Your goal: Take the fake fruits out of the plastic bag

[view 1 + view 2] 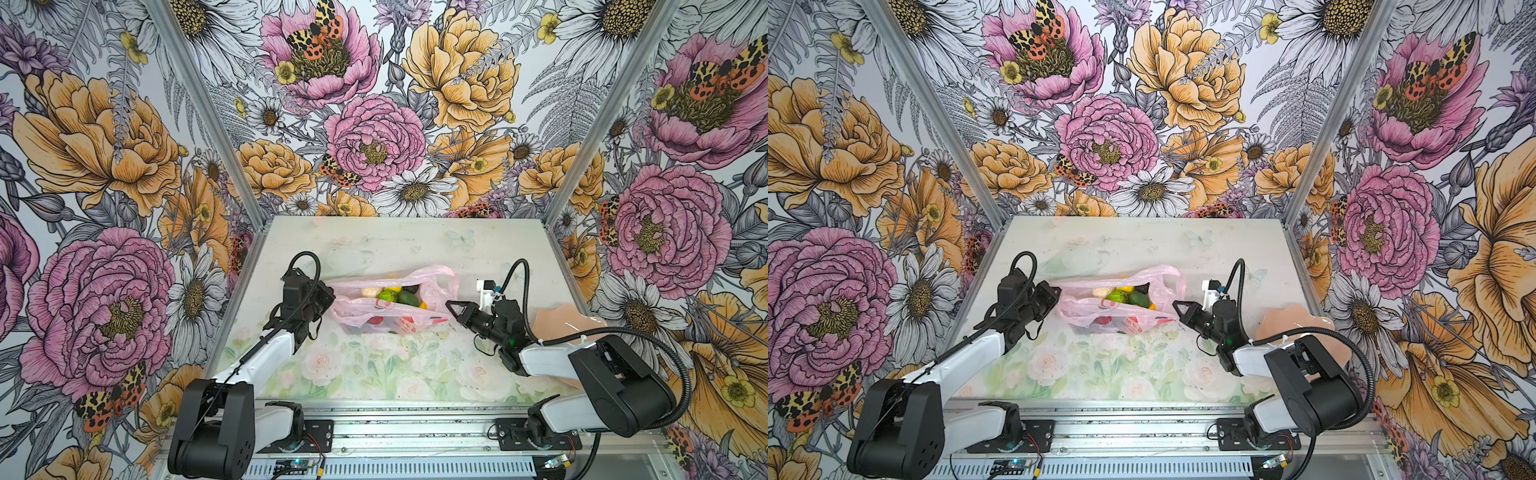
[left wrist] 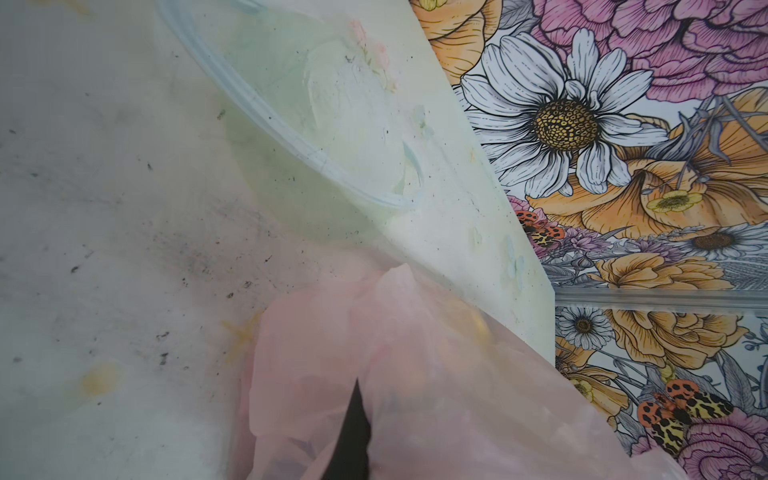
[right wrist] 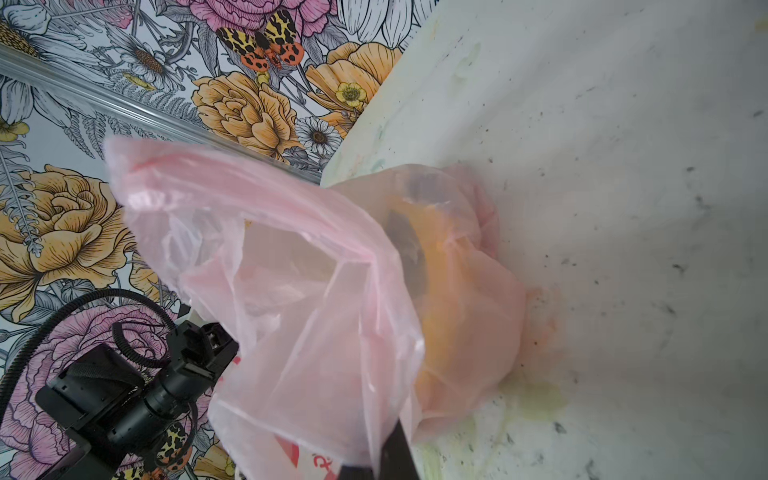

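Fruits (image 1: 388,296) half-hidden in plastic bag (image 1: 353,313)

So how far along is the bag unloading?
Done: nothing; no fruit lies outside the plastic bag. In hand: left end effector and right end effector each pinch one end of it, mouth held open. Left: the fake fruits, green lime and avocado on top, to lift out.

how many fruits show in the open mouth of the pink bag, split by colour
beige: 1, the beige piece
yellow: 1, the yellow fruit
green: 2, the lime and the avocado
dark: 1, the dark bunch
orange: 1, the orange fruit
total: 6 showing in the mouth of the plastic bag; the film may hide more
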You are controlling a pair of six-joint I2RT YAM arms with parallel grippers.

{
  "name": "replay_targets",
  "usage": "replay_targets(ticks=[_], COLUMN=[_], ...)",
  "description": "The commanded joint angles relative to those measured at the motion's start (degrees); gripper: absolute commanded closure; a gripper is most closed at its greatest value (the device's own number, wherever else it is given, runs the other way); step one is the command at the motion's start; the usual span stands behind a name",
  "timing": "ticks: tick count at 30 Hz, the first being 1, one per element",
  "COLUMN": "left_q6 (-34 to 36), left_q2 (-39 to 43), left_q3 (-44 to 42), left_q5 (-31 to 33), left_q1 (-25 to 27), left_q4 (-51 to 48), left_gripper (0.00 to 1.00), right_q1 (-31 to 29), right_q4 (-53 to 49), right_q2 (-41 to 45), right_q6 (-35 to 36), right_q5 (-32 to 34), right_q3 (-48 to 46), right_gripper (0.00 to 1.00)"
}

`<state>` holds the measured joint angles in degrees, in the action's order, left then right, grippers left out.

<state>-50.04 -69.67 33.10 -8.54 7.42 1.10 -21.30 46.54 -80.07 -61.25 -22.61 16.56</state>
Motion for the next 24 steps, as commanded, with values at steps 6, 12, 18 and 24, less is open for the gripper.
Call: replay_targets(ticks=[6,12,18,24], left_q6=[7.34,9.87,11.02,11.64], left_q2=[-3.19,-3.26,-4.07,-4.78], left_q3=[7.95,10.50,12.15,13.69], left_q5=[6.98,12.84,14.22,14.60], left_q1=[6.88,9.75,11.38,12.35], left_q4=[-8.44,-12.05,-13.47,-14.54], left_gripper=[1.00,1.00,1.00,1.00], right_q1=[-6.60,-9.47,-15.43,-23.66], right_q4=[-51.34,-73.85,-85.36,-87.59], right_q2=[20.21,23.68,19.81,10.45], right_q6=[18.51,23.58,26.10,28.16], right_q5=[20.69,33.60,45.41,51.12], right_q3=[15.54,26.57,38.06,47.53], right_gripper=[0.30,0.08,0.04,0.03])
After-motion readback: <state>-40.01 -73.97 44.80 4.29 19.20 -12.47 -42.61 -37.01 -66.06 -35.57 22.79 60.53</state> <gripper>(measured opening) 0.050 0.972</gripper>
